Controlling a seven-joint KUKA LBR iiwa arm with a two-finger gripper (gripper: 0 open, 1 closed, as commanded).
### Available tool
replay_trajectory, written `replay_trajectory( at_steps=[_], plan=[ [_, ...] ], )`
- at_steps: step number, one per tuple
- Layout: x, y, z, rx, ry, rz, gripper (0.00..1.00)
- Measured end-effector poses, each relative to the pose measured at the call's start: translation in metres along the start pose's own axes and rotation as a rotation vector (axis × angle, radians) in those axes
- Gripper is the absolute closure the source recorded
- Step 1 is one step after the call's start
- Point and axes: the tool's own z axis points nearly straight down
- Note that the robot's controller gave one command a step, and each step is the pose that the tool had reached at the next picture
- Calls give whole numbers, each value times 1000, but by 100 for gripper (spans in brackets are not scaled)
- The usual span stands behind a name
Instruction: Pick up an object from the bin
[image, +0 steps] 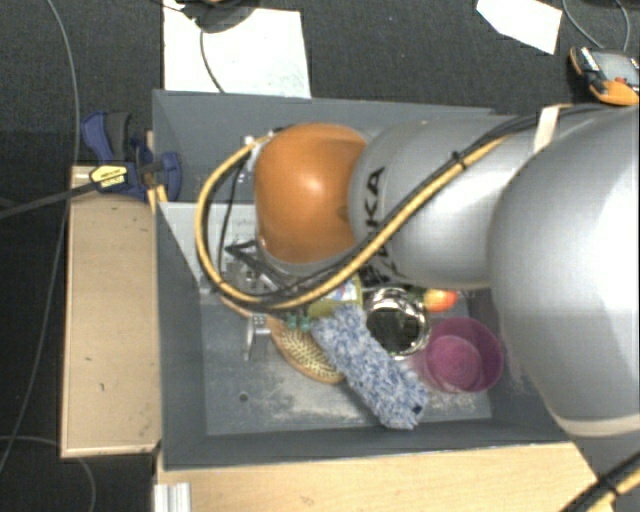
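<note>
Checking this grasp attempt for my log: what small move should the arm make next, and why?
Probably shift the claw slightly toward the tan woven basket before lowering. The claw hangs at the basket's left edge, mostly over bare bin floor, and the blue-and-white fuzzy cloth covers the basket's other side, so this edge looks freest.

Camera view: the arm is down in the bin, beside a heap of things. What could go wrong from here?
1. The gripper is at the edge of the woven tan basket, which the speckled blue cloth overlaps; a lift might drag both.
2. The shiny metal cup and the pink cup stand close to the cloth and could be knocked over.
3. The orange wrist cover hides part of the heap, so a poor grip may go unseen.
</note>
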Motion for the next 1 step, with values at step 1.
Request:
replay_trajectory(
  at_steps=[1],
  plan=[
    [-2,-1,-4,-2,-7,5,0]
  ],
)
